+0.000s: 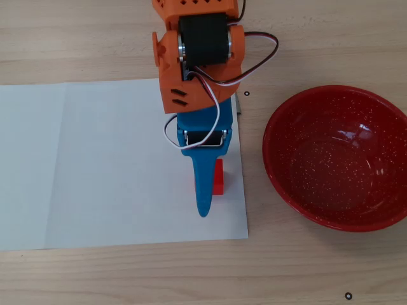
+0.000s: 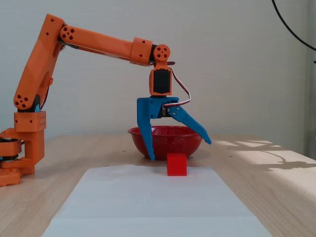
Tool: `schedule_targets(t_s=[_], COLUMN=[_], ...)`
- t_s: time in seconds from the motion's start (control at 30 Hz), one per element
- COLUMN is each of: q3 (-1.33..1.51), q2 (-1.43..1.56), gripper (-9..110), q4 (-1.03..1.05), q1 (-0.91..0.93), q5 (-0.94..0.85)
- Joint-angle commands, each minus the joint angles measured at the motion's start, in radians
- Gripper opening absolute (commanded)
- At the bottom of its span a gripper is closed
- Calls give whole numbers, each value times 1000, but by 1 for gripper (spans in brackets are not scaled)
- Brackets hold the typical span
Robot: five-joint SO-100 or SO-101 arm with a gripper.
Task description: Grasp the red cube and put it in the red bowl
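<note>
The red cube (image 1: 219, 177) rests on a white paper sheet near its right edge; in the fixed view the red cube (image 2: 177, 164) sits in front of the bowl. My blue gripper (image 1: 205, 184) is open and hangs right over the cube, partly covering it from above. In the fixed view the gripper (image 2: 178, 149) straddles the cube: one fingertip (image 2: 150, 157) is down near the paper to its left, and the other (image 2: 207, 140) is raised to its right. The red speckled bowl (image 1: 285, 184) stands empty on the table to the right of the paper, and shows behind the gripper in the fixed view (image 2: 190, 143).
The white paper sheet (image 1: 114, 165) covers the left and middle of the wooden table. The orange arm (image 2: 94, 44) reaches in from its base (image 2: 22, 148) at the left of the fixed view. Small black marks (image 1: 347, 295) dot the wood.
</note>
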Motion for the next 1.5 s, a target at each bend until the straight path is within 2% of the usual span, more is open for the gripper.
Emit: schedule_targets(t_s=[0.0, 1.0, 1.47], q3=[-123, -229, -230], q2=[38, -158, -164], gripper=[60, 58, 47], q4=[-20, -64, -61], q1=[18, 51, 38], q5=[-15, -26, -17])
